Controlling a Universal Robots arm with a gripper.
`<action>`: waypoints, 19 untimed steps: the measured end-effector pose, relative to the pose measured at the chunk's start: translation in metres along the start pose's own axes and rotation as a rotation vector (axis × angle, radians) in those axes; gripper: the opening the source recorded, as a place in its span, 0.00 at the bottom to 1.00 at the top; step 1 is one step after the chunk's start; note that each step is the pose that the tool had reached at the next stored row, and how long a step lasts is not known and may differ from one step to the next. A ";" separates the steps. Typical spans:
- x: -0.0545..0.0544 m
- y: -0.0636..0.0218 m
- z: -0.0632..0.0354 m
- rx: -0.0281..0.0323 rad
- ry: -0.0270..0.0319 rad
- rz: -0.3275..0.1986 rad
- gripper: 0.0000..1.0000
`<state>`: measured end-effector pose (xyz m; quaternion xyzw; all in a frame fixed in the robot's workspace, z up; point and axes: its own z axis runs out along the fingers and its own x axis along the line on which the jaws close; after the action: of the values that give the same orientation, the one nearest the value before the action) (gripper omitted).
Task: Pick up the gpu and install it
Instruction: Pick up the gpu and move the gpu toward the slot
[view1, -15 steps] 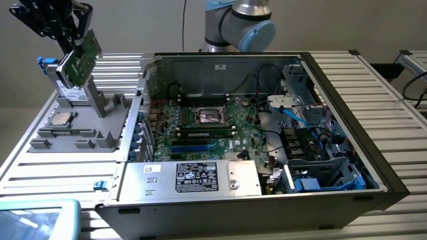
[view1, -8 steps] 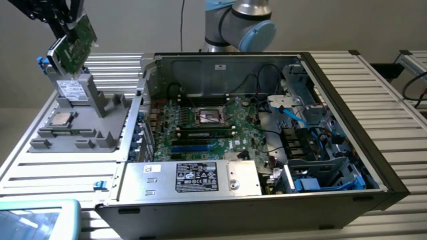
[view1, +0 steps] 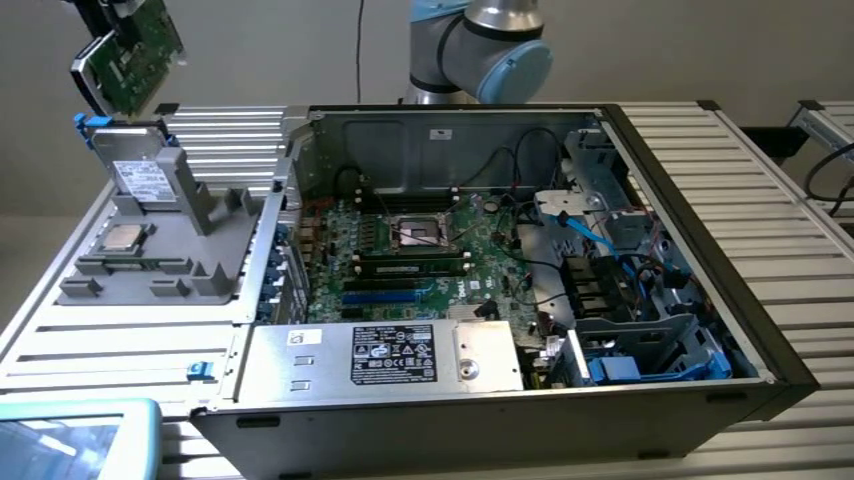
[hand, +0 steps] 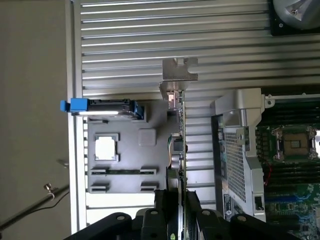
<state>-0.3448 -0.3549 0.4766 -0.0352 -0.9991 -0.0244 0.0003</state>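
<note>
The gpu, a green card with a silver bracket, hangs tilted in the air at the exterior view's top left, above the grey parts holder. My gripper is shut on its upper end. In the wrist view the gpu appears edge-on between my fingers, its silver bracket pointing away from my gripper. It is held over the holder, well clear of the open computer case. The motherboard lies inside the case with its slots exposed.
The grey holder carries a square processor chip and an upright drive with a blue tab. A power supply fills the case's near corner, and cables and drive bays fill its right side. The arm's base stands behind the case.
</note>
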 end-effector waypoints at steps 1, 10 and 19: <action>0.000 0.0002 -0.0045 0.0001 0.0001 0.000 0.27; 0.000 0.0022 -0.0369 0.0002 0.0004 0.000 0.27; 0.000 0.0021 -0.0369 0.0005 0.0043 -0.083 0.27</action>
<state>-0.3448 -0.3545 0.5136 0.0062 -0.9997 -0.0242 0.0015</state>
